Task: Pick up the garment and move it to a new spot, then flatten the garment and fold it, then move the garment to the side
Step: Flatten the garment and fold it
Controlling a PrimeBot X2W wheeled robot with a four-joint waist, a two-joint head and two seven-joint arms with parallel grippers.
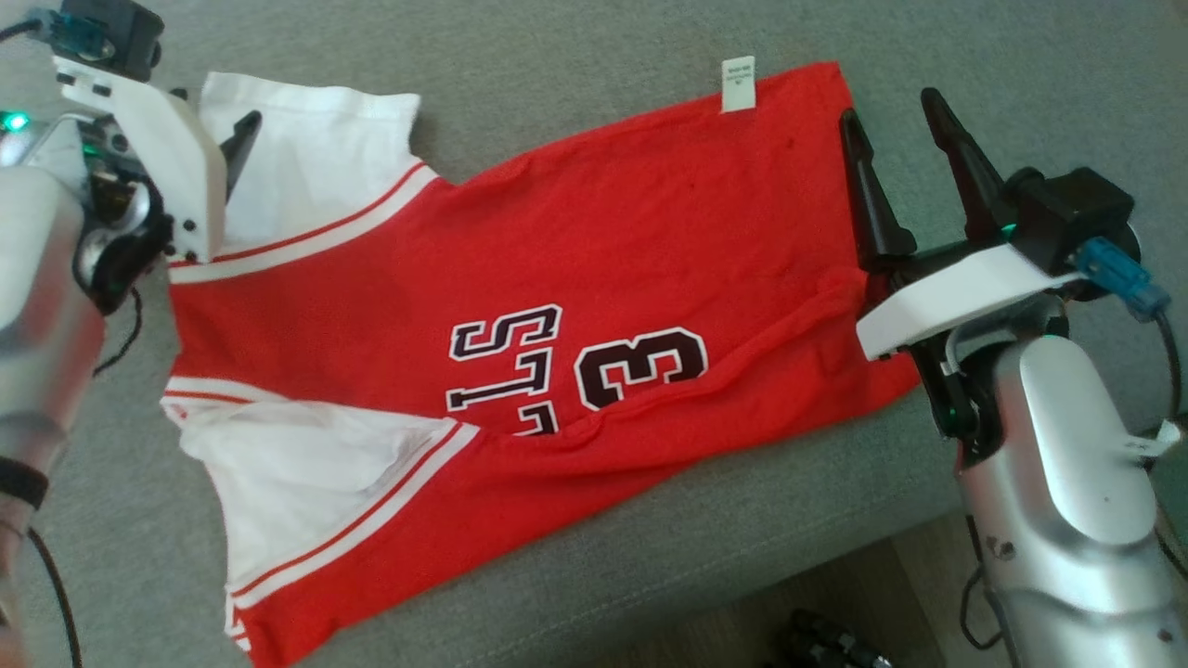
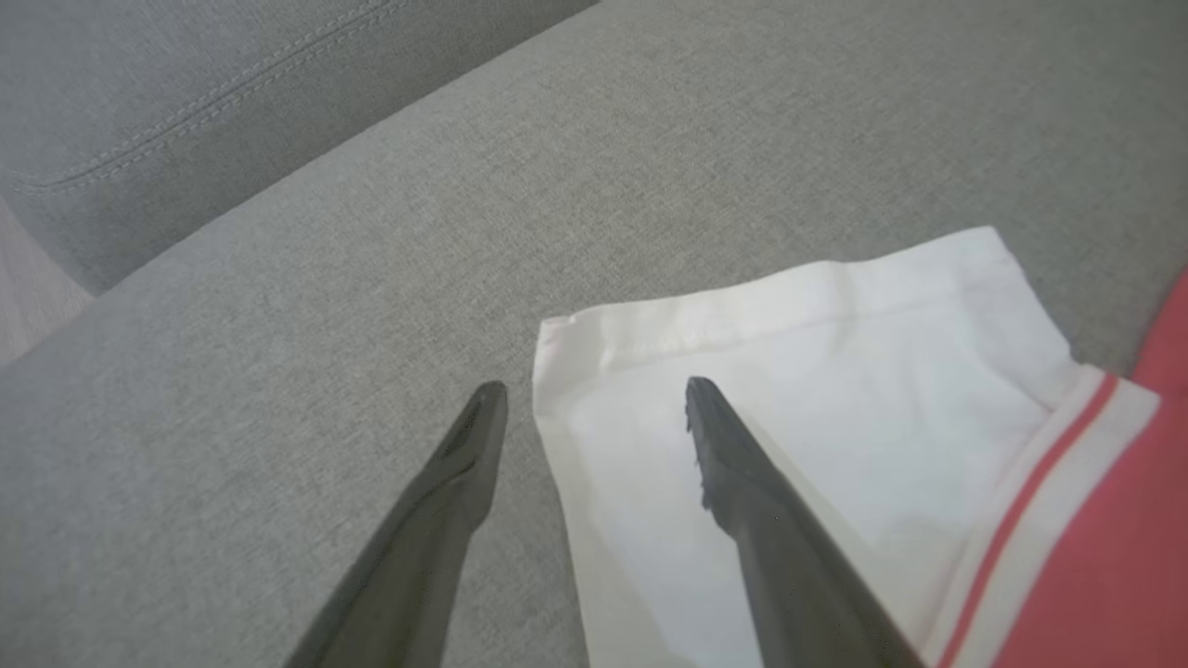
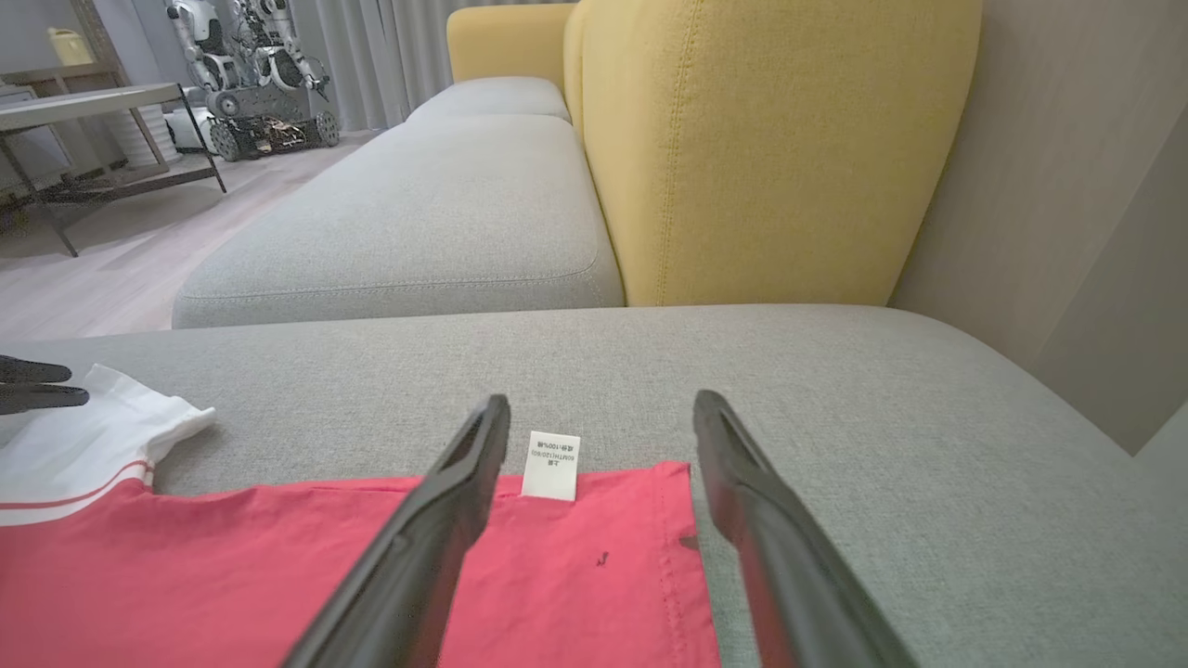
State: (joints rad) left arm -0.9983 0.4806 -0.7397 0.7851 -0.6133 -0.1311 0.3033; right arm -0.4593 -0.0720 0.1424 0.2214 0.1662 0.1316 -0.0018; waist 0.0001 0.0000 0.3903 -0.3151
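Both hands open over the red jersey on the grey sofa!

The garment (image 1: 557,278) lay spread across the sofa seat (image 1: 603,56), red body, white sleeves, a black number 3 face up, and a fold along the near edge covering part of the lettering. My left hand (image 2: 594,390) hung at the far white sleeve (image 2: 835,390) with its fingers apart and nothing gripped. One finger was over the cloth, the other over bare cushion just beside the sleeve's edge. My right hand (image 1: 888,107) was at the hem end, fingers apart and empty too, straddling the hem's far corner near the small white label (image 1: 738,83) sticking out there. I couldn't tell whether either hand touched the fabric. A yellow backrest (image 3: 770,139) stood beyond.
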